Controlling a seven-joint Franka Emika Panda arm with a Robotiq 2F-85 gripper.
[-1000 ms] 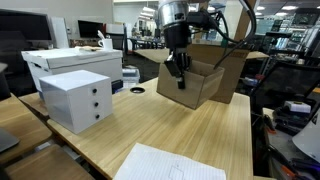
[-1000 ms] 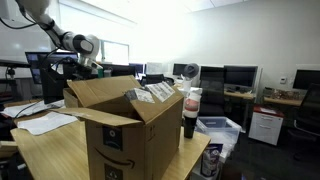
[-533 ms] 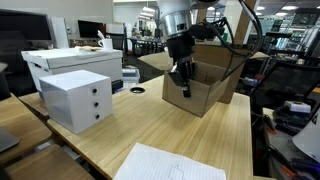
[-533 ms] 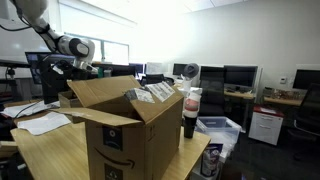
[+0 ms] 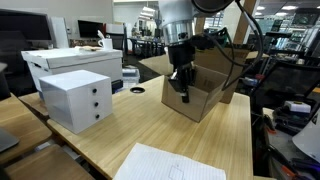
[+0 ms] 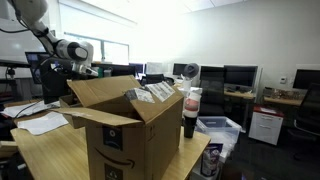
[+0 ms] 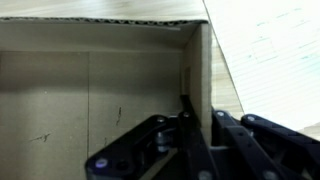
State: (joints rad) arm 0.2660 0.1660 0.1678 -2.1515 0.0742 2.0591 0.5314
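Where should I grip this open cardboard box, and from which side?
Take the cardboard box by the top rim of a side wall, coming down from above with one finger inside, one outside. The box looks too wide to span, but its open top exposes that thin upright wall. The claw pinches it there now, near a corner.

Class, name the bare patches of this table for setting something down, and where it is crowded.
The table is bare between the white drawer unit and the cardboard box, and between box and paper sheet. Crowded where the gripper clamps the box wall.
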